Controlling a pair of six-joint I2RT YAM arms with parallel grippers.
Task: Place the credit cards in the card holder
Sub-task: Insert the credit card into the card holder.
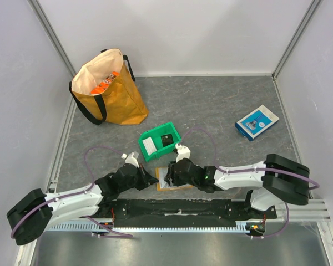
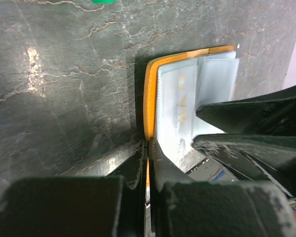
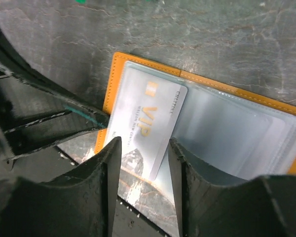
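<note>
The orange card holder lies open on the table near the front edge, its clear sleeves facing up. My left gripper is shut on the holder's orange edge, a thin orange strip showing between its jaws. A white credit card printed "VIP" lies tilted on the left sleeve, its near end lying within the holder's edge. My right gripper stands open with its fingers on either side of that near end, not touching it. Whether the card sits inside a sleeve I cannot tell.
A green bin just behind the holder has a white card and a black one in it. An orange-yellow tote bag stands at the back left. A blue-and-white box lies at the right.
</note>
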